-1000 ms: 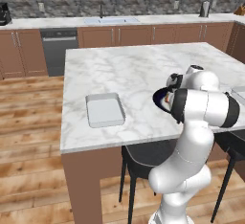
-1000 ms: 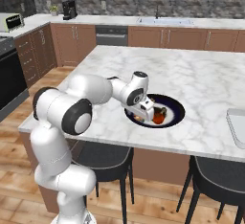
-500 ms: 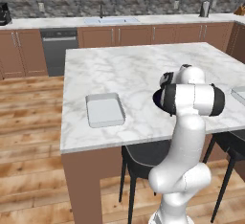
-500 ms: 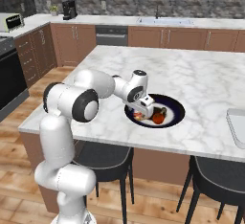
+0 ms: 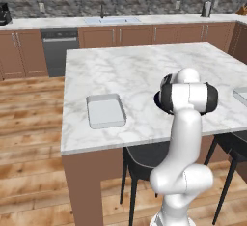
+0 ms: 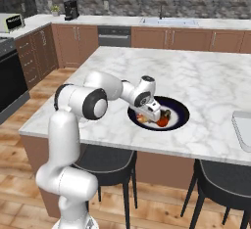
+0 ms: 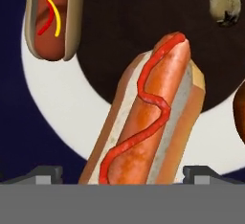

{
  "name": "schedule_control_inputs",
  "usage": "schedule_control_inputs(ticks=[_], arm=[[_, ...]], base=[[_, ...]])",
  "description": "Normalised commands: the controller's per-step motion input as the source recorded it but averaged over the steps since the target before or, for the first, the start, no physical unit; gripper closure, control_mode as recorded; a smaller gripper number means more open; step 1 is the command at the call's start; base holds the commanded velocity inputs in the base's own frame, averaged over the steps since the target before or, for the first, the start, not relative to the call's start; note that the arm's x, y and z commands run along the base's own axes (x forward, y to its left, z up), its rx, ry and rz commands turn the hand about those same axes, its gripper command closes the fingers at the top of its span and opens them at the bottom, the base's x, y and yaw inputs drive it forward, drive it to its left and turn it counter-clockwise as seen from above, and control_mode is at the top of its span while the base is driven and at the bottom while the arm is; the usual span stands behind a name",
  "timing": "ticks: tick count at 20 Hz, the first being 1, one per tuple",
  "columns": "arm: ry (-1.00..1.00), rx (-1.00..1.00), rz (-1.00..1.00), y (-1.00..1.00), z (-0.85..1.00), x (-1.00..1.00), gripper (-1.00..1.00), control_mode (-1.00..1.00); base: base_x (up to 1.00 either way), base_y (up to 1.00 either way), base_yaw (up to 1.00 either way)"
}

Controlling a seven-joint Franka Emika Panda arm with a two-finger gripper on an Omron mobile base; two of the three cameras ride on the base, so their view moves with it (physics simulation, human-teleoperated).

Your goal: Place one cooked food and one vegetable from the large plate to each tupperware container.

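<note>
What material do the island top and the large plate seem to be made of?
Island top: looks like polished marble, white with grey veins. Large plate: probably glazed ceramic, with a smooth navy rim, a white ring and a dark brown centre; the render leaves it open.

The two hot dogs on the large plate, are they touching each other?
Apart. The hand view shows the white ring of the large plate between the hot dog with yellow and red sauce and the hot dog with a red line.
</note>
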Motion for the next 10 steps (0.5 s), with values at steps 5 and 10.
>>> schedule_control_inputs(ticks=[5,10], arm=[[0.0,0.0,0.0,0.0,-0.22,0.0,-1.0,-1.0],[0.0,0.0,0.0,0.0,-0.1,0.0,1.0,-1.0]], base=[[0.0,0.0,0.0],[0.0,0.0,0.0]])
